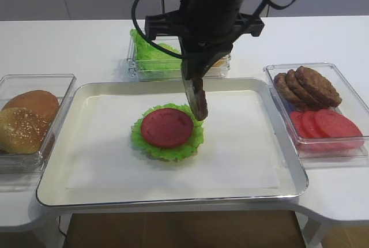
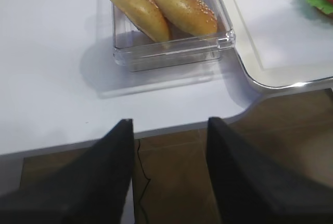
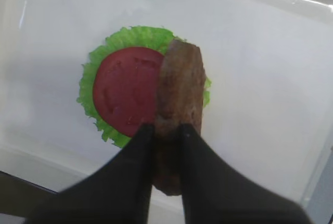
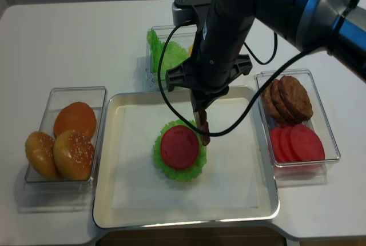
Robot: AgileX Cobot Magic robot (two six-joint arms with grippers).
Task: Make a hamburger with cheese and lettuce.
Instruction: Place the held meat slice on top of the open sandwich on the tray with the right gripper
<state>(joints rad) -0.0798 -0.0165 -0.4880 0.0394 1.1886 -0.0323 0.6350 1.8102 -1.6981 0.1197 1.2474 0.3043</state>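
My right gripper has its jaws clamped on the rim of a brown patty, which hangs edge-down just above the right side of the hamburger. That stack sits near the middle of the tray on white paper: frilly lettuce spread under a red tomato slice.

The patty keeps its shape while hanging from one edge, so I judge it stiff, light and probably plastic, with a grainy surface that gives decent purchase. Held upright like this, it needs tipping flat before release, or it could land on edge and slide off the smooth tomato slice. The thin ruffled leaf looks flimsy; a nudge could shift the whole stack.

No cheese shows on the stack. A yellowish piece is partly hidden behind my arm in the back bin, beside the spare lettuce. Thin slices lying flat are best taken at a corner.

My left gripper hangs past the desk edge, jaws apart, holding nothing, near the buns.
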